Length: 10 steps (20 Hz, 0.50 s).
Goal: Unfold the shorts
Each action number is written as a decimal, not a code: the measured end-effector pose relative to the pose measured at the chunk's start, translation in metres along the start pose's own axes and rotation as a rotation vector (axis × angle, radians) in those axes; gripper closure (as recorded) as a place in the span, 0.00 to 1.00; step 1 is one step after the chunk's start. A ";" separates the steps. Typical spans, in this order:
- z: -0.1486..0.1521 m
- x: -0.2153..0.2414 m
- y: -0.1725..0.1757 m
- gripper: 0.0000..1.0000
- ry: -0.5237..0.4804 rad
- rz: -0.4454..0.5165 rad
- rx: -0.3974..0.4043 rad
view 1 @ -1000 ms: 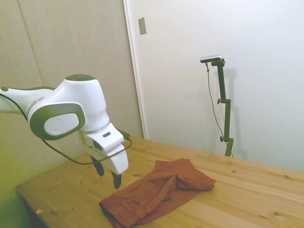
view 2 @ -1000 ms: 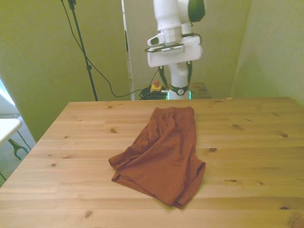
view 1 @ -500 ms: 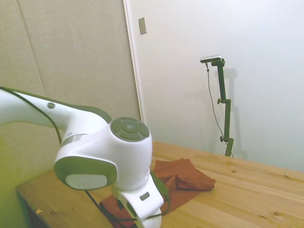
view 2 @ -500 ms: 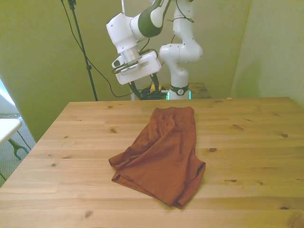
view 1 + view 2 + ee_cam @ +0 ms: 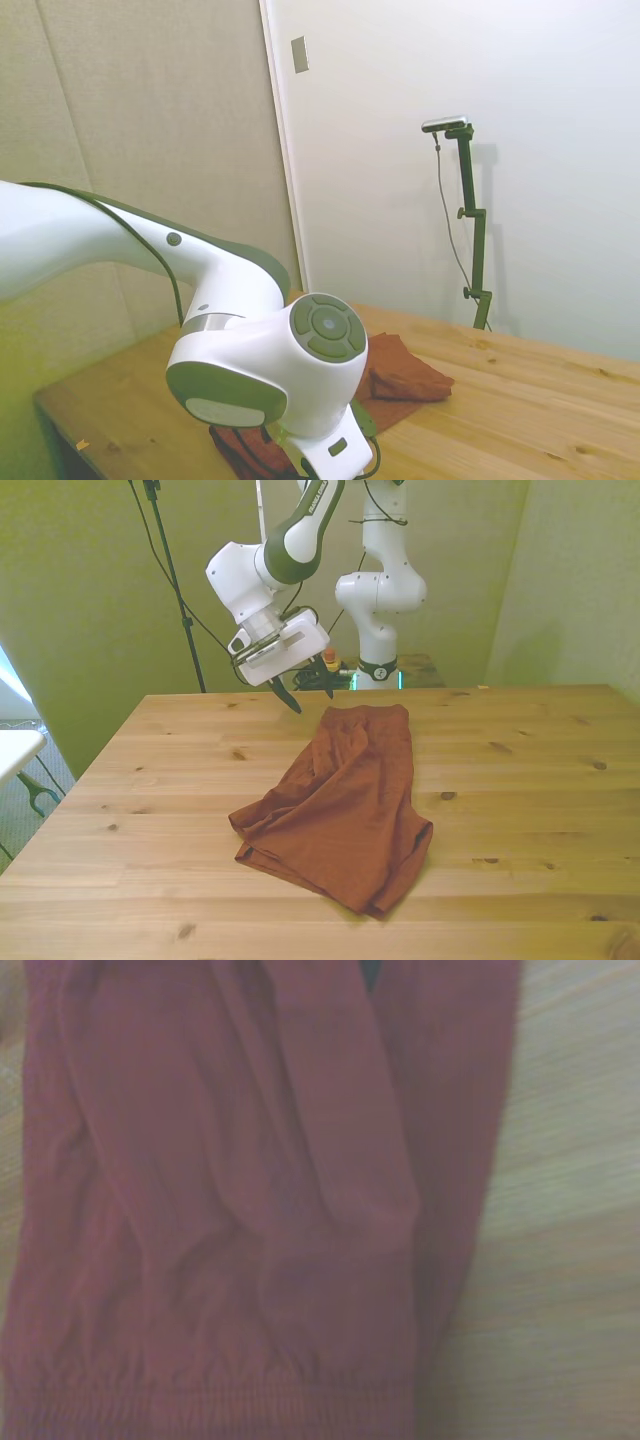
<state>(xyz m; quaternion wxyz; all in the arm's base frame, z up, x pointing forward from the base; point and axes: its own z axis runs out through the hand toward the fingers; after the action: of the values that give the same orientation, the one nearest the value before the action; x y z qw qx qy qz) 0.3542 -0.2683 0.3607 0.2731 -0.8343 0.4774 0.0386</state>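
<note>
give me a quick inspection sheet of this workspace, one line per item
surface: wooden table, bare apart from the cloth
job's things: rust-brown shorts lie crumpled and folded over near the table's middle, gathered waistband in the wrist view
clutter: nothing seen
hand: hand open, in the air above the table's far edge, beside the shorts' far end toward the front view's left, touching nothing
cables: black cable hangs behind the table
surroundings: plain walls, a light switch by the door frame

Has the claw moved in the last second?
Yes. In the front view the claw swung toward that view's left and dropped toward the far end of the rust-brown fabric shorts.
</note>
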 end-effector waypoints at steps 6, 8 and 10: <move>0.014 0.000 -0.005 1.00 -0.074 -0.040 0.030; 0.015 -0.001 -0.008 1.00 -0.094 -0.050 0.039; 0.017 -0.002 -0.010 1.00 -0.107 -0.059 0.037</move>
<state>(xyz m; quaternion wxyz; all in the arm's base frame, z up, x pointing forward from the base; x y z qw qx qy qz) 0.3644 -0.2544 0.3508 0.3147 -0.8396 0.4378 0.0664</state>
